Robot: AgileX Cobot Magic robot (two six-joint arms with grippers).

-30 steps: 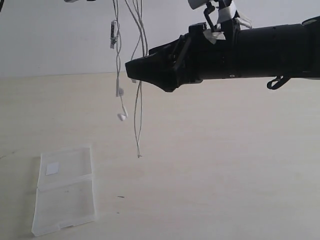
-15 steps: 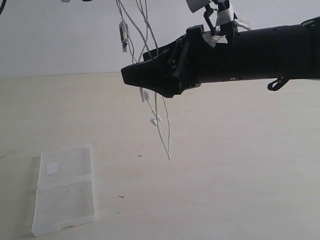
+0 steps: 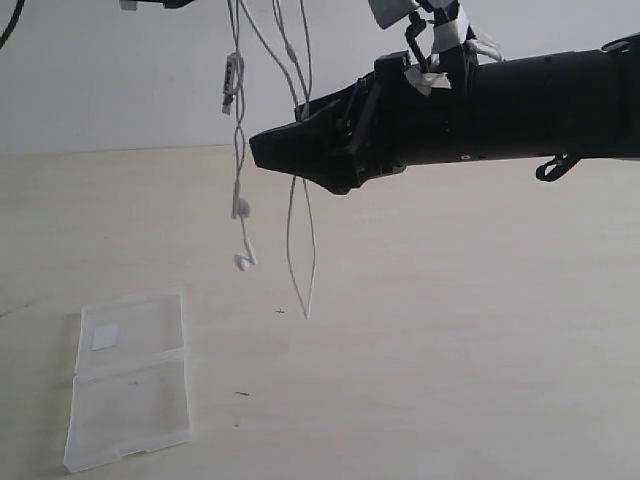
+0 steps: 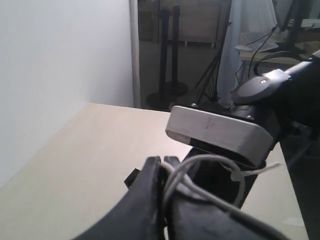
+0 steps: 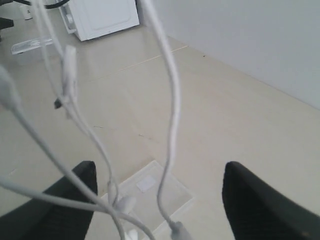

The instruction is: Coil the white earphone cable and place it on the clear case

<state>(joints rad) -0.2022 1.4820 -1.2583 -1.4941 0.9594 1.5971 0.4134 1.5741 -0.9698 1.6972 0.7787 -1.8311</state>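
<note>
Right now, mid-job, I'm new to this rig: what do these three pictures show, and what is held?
This is a two-armed robot with a pincer gripper on each arm. The wide picture comes from a camera off the arms; the other two look out from each wrist. The big black shape is the right gripper, jaws open, holding nothing. The left gripper is shut on the white earphone cable, which dangles above the table, earbuds in the air. The clear case lies open and flat on the table, with nothing on it.
</note>
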